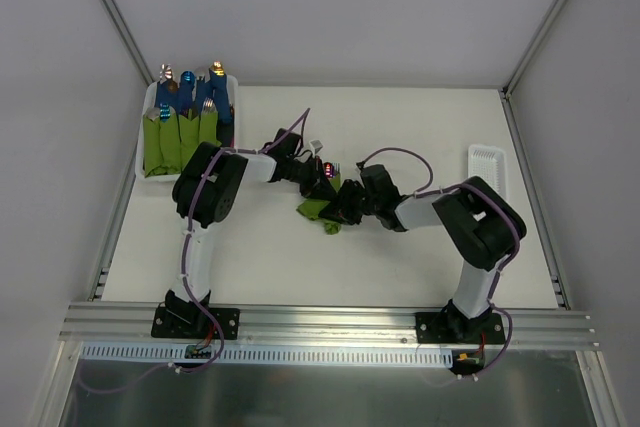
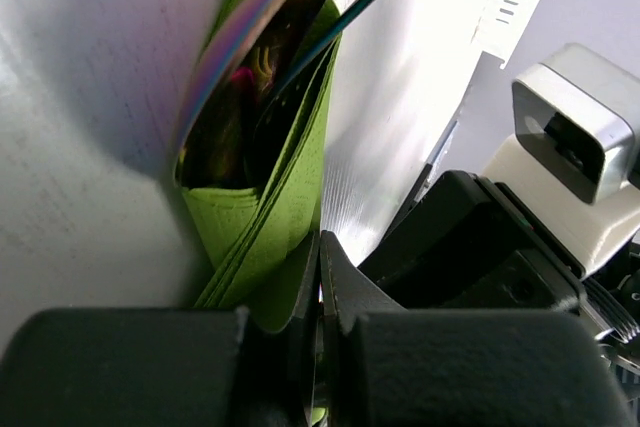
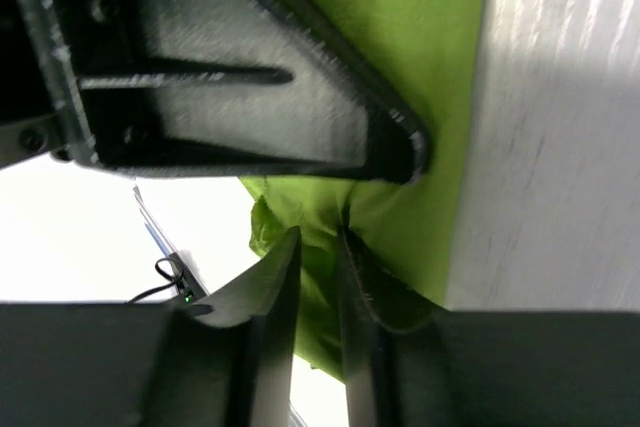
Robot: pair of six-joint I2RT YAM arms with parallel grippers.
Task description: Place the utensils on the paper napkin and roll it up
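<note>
White worktop in a white-walled enclosure. The paper napkin lies mid-worktop, folded over the utensils, whose iridescent ends jut from its open end. The left gripper has its jaws fully closed on the napkin's edge, probably to keep the roll from springing open. The right gripper, at the napkin's opposite side, has its jaws slightly parted astride a crumpled fold.
</note>
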